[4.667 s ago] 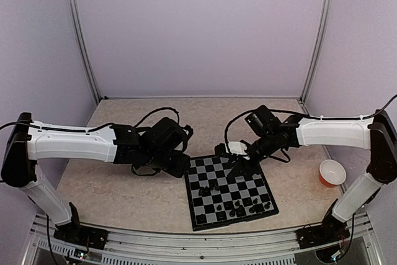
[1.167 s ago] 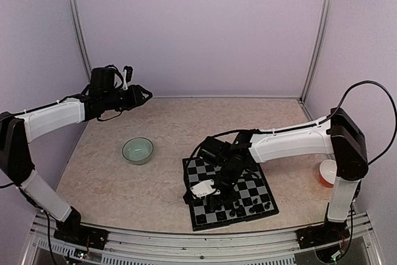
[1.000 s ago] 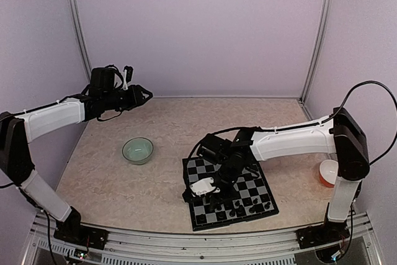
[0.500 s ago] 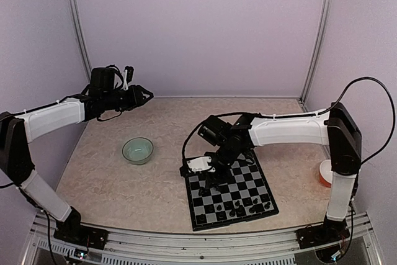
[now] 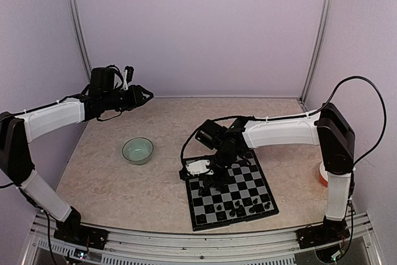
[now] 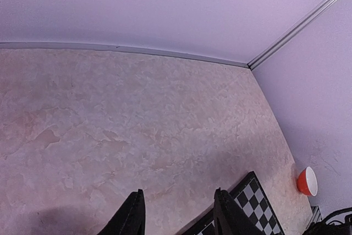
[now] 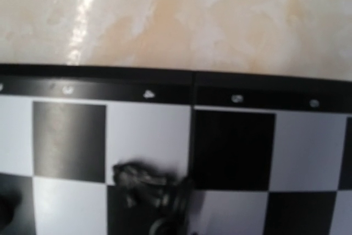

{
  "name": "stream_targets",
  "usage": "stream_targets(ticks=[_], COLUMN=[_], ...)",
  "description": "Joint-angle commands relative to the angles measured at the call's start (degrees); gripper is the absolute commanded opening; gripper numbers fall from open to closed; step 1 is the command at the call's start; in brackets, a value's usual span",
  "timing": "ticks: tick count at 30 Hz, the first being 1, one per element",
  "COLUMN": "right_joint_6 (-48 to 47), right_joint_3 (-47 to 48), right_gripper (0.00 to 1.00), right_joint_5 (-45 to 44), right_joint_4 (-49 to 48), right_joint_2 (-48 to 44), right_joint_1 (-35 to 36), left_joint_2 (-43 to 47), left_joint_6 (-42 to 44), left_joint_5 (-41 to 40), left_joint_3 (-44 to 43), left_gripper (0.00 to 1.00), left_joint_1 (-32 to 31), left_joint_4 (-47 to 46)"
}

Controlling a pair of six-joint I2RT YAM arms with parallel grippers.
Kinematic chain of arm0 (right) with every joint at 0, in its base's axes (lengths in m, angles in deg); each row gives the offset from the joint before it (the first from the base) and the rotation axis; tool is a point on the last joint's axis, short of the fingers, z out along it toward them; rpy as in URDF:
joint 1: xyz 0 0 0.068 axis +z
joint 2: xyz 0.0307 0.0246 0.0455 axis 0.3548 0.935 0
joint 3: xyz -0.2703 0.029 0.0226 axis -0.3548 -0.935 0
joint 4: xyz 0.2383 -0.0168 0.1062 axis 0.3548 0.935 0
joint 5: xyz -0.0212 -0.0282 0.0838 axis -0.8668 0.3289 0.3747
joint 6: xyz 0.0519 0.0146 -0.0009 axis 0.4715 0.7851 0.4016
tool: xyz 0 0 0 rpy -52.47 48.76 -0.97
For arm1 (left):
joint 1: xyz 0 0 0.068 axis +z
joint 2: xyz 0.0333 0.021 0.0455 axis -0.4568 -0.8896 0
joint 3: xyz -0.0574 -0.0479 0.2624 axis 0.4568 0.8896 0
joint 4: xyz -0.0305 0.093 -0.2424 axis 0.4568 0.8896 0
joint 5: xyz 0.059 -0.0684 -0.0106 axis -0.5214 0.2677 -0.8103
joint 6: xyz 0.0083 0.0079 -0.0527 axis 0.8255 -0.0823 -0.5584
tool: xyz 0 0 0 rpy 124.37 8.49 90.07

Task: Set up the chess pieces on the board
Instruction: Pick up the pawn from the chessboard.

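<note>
Black chess pieces (image 5: 239, 208) crowd the board's (image 5: 259, 181) near rows; one piece (image 7: 143, 181) sits by its edge, maybe tipped. Left end effector (image 6: 177, 221) is released, empty. Right end effector (image 5: 208, 177) hovers over the board; can't tell if it's clenched. Risk: an off-centre pinch flicks that piece onto the surface (image 5: 124, 184) or knocks its neighbours.

The board (image 5: 260, 184) lies on the table (image 5: 155, 122), right of centre and near its front edge. Most chess pieces (image 5: 239, 206) crowd the board's near rows. A bowl (image 5: 138, 151) sits left of the board, apart from it. A cup (image 5: 322, 175) stands at the table's right edge. The right pincer (image 5: 206, 180) hangs over the board's far-left corner, and the left pincer (image 5: 147, 95) over the table's far-left corner.
</note>
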Motion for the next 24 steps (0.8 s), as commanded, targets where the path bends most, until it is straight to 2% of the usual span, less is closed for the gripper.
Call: stream_targets(ticks=[1,5,12,24], right_joint_6=[0.01,-0.42,-1.04,-2.19], right_joint_3=[0.60,-0.85,-2.42,-0.39], right_gripper=[0.06,0.02,0.00,0.01], right_joint_5=[0.52,0.40,2.28,5.00], right_joint_4=[1.60,1.93,3.09,5.74], right_joint_2=[-0.11,-3.24,-6.87,-3.11], right_joint_1=[0.42,0.36,1.71,7.81], left_joint_2=[-0.39,-0.49,-0.48,-0.69], left_joint_6=[-0.42,-0.42,-0.42,-0.42], left_joint_5=[0.90,0.95,0.97,1.17], left_joint_3=[-0.59,-0.64,-0.59,-0.73], left_gripper=[0.43,0.43,0.43,0.44], left_joint_1=[0.46,0.46,0.43,0.43], left_joint_4=[-1.25,-1.26,-1.25,-1.20])
